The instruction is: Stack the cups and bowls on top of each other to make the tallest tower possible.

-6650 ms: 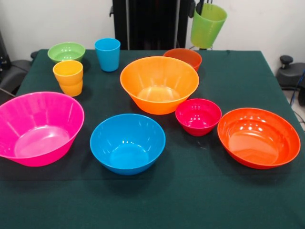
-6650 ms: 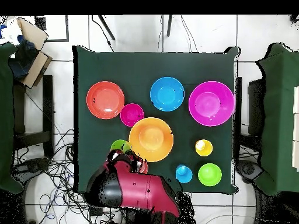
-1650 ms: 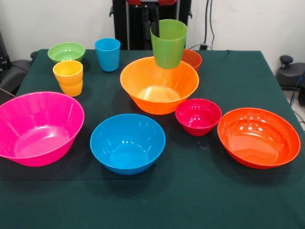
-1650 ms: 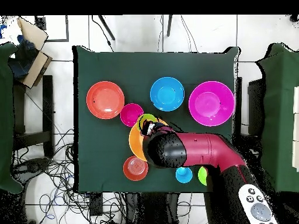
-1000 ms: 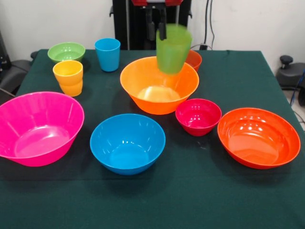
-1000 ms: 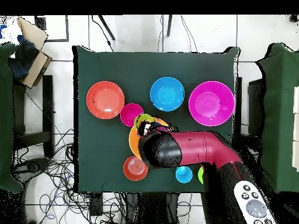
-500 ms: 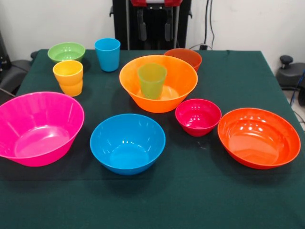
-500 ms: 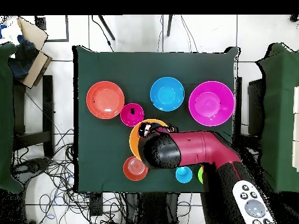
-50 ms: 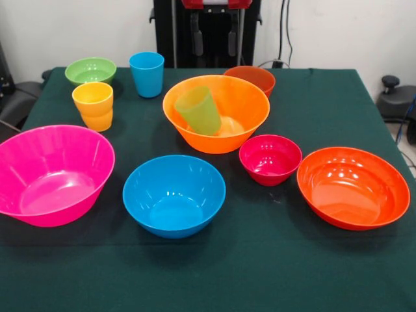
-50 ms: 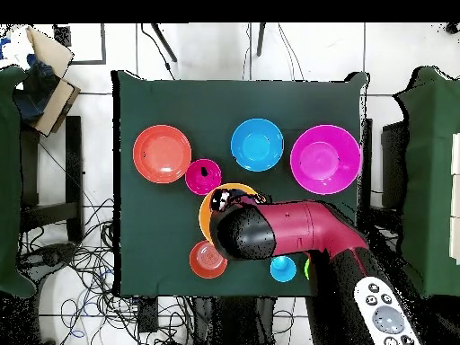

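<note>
The green cup (image 9: 198, 109) lies tilted inside the big orange bowl (image 9: 250, 107), leaning toward its left wall. Above the bowl's far rim my gripper (image 9: 213, 51) hangs open with nothing in it. The blue cup (image 9: 146, 73) and the yellow-orange cup (image 9: 93, 105) stand upright at the far left beside the small green bowl (image 9: 90, 70). In the overhead view my arm (image 10: 269, 232) covers most of the orange bowl (image 10: 206, 214) and hides the green cup.
A small orange-red bowl (image 9: 252, 78) sits behind the orange bowl. Along the front stand the big pink bowl (image 9: 52, 174), the medium blue bowl (image 9: 174, 195), the small magenta bowl (image 9: 270, 158) and the wide red-orange bowl (image 9: 353, 187).
My gripper carried the green cup over the orange bowl and let it go. The cup dropped in upright, then tipped to the left. The gripper stands open.
</note>
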Controlling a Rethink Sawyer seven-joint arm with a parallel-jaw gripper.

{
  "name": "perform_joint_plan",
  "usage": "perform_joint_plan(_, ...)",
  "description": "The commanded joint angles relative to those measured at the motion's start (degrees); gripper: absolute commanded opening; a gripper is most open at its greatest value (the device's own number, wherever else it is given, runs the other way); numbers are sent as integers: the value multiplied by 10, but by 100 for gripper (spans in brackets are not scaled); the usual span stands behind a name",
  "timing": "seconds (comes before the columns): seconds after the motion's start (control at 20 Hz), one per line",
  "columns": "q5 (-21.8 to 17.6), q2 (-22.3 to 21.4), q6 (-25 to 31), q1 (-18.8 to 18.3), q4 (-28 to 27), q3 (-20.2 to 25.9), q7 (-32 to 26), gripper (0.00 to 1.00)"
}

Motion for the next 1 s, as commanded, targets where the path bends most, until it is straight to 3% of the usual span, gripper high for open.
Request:
perform_joint_plan(0.05,-39,27,57,20,-21,25,-67,100)
perform_joint_plan(1.0,-48,50,50,53,-43,-2,-47,100)
